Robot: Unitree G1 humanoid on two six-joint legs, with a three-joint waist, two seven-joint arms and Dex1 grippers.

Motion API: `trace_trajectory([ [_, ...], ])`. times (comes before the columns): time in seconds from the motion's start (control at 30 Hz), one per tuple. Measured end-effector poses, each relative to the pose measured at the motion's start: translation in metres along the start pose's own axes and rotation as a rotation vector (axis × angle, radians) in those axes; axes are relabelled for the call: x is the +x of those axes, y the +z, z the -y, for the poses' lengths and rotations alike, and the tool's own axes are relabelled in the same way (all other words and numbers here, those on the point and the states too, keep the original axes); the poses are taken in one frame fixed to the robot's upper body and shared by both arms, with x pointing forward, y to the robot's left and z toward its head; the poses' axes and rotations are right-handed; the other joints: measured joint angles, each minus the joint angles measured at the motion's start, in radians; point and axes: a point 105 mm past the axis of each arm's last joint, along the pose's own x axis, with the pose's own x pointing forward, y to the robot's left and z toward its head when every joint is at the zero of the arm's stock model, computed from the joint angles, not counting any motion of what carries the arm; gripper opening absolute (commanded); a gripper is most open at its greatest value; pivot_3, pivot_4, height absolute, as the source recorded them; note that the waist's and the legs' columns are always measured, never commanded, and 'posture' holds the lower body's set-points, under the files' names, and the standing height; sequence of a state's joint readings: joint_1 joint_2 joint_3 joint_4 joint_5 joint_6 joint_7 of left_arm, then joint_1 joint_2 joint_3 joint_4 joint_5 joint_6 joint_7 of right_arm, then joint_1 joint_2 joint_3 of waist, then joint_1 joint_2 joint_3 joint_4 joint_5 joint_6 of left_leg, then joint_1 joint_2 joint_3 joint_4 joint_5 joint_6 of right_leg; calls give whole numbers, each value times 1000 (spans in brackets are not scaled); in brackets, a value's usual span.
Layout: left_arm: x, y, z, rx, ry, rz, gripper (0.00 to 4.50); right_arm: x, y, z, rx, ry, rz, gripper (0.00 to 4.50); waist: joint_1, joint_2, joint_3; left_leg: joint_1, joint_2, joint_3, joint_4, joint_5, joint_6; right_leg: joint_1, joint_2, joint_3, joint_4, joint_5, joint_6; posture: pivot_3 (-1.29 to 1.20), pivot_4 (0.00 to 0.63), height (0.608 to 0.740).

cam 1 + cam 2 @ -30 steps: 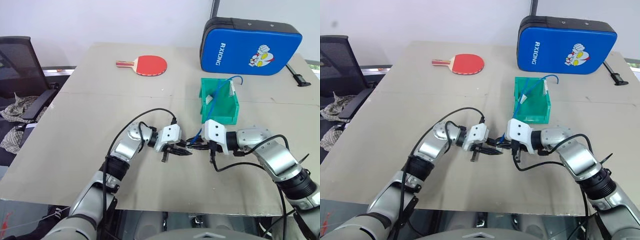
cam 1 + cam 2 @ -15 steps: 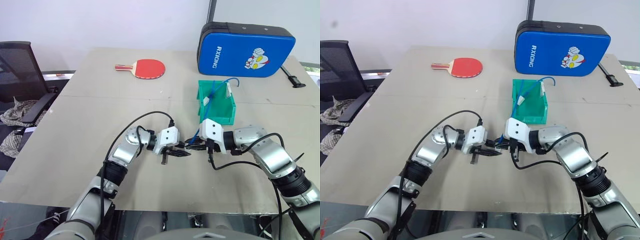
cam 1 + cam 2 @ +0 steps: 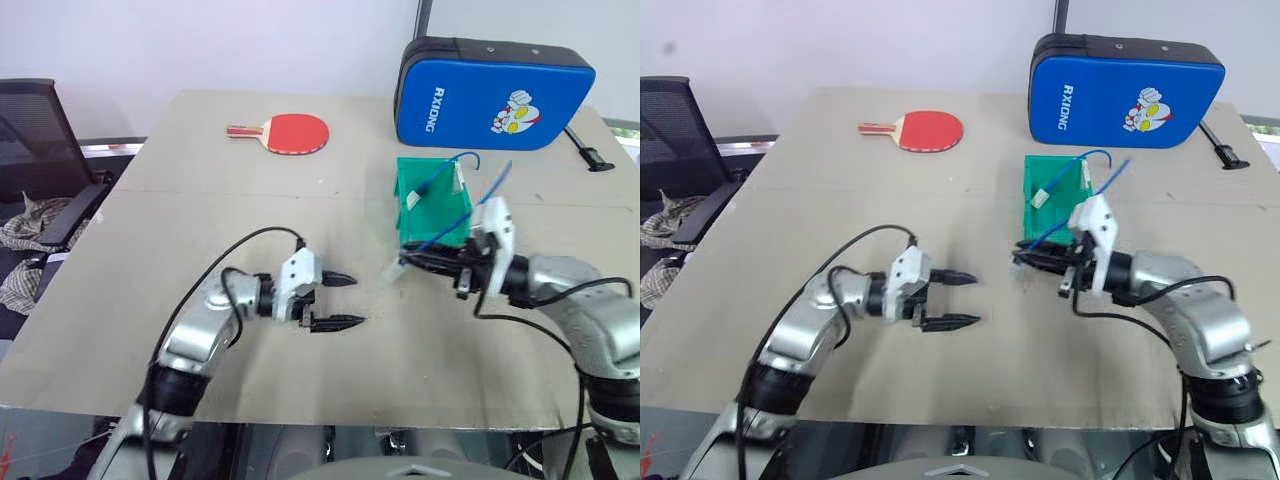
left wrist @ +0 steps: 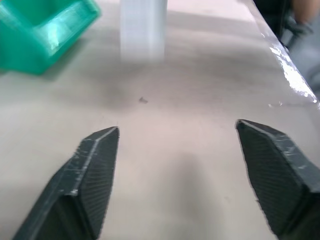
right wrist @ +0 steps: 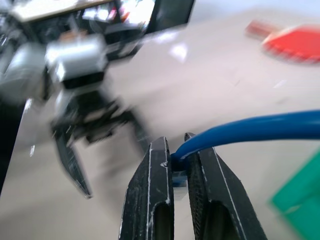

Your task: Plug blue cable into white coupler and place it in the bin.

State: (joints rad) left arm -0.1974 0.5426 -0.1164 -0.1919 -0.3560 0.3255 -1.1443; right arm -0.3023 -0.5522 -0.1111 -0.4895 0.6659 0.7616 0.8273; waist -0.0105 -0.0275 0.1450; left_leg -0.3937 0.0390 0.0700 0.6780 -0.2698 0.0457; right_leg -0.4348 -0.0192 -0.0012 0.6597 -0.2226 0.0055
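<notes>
Blue cable (image 5: pixel 250 131) is held by the right gripper (image 5: pixel 179 162), whose two black fingers are pressed together on the cable near its end, as is seen in the right wrist view. In the head views the right gripper (image 3: pixel 432 262) is seen above the table (image 3: pixel 150 230), just in front of the bin, and the cable rises from it in a curve toward one o'clock. At the tip of this gripper a small pale piece (image 3: pixel 390 272) is seen, toward nine o'clock from the fingers; it may be the white coupler, but it is blurred and it cannot be told with certainty. The left gripper (image 3: pixel 335 300) is set well apart from the right one, toward nine o'clock from it, with its fingers spread wide and nothing between them; in the left wrist view only bare table surface is seen between the two fingers (image 4: pixel 90 180). The bin (image 3: pixel 410 190), green, is placed on the table toward twelve o'clock from the right gripper, and another thin blue cable (image 3: pixel 462 158) with a white piece (image 3: pixel 414 200) is seen inside it. Behind the bin, toward one o'clock, a big blue padded case (image 3: pixel 495 92) is laid. A red table tennis paddle (image 3: pixel 285 131) is laid at eleven o'clock from the bin, well apart from it. A black office chair (image 3: pixel 40 150) is placed beside the table edge at nine o'clock.
</notes>
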Motion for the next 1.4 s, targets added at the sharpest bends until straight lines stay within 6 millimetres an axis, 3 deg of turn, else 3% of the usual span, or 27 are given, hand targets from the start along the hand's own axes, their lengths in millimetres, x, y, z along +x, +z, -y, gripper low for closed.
trace_trajectory([
  [0.07,-4,10,1,-16,67,71,3851,-6,8,8,-6,-60,13,0,3,0,0,0,-1,0,0,0,0,0,-1,0,0,0,-1,0,150,729],
  [0.17,-13,21,9,-48,123,138,3851,-14,24,38,-51,-225,26,0,-1,1,1,1,-1,2,0,0,0,0,-1,1,-1,-2,-1,0,150,729],
  [0.27,-23,30,7,-79,201,173,3851,-17,44,84,-59,-420,56,0,-4,1,2,2,-1,3,0,0,0,0,0,3,1,-2,0,0,150,729],
  [0.37,-28,40,4,-76,252,209,3851,-14,46,116,-35,-522,42,0,-3,1,2,2,-1,2,0,0,0,0,2,3,1,0,-3,0,150,729],
  [0.47,-29,45,3,-76,275,234,3883,-1,24,131,58,-501,-28,984,-3,1,2,1,-1,2,-2,0,0,0,3,3,0,1,-2,0,150,729],
  [0.57,-29,45,2,-85,293,247,3883,8,2,138,137,-468,-101,2392,-1,1,3,-5,-1,3,-3,0,0,-5,2,4,-1,1,-1,0,150,729],
  [0.7,-29,42,3,-98,312,248,3883,-3,-2,145,125,-479,-156,4357,4,2,3,-7,-2,3,-5,0,0,-7,1,4,-3,1,-1,0,150,729],
  [0.77,-30,39,6,-106,314,245,3883,-19,3,148,103,-511,-168,4357,6,2,3,-7,-2,3,-6,0,0,-7,0,4,-4,1,0,0,150,729],
  [0.87,-31,37,8,-108,316,245,3883,-53,1,138,82,-530,-200,4357,13,2,3,-7,-2,3,-7,0,1,-6,0,3,-5,1,0,0,150,729],
  [0.9,-32,36,9,-109,317,245,3883,-55,0,136,83,-528,-204,4357,13,2,3,-6,-2,3,-7,0,1,-6,0,3,-5,1,0,0,150,729],
  [1.13,-41,32,12,-107,303,214,3883,-111,-20,83,-6,-501,-246,4441,10,2,4,-3,-1,3,-7,0,1,-5,2,4,-3,-2,4,0,150,729],
  [1.4,-68,6,11,-138,344,121,3883,-136,-29,20,-148,-501,-230,4441,1,3,4,1,-1,3,-7,0,0,-4,2,4,-1,-3,2,0,150,729],
])
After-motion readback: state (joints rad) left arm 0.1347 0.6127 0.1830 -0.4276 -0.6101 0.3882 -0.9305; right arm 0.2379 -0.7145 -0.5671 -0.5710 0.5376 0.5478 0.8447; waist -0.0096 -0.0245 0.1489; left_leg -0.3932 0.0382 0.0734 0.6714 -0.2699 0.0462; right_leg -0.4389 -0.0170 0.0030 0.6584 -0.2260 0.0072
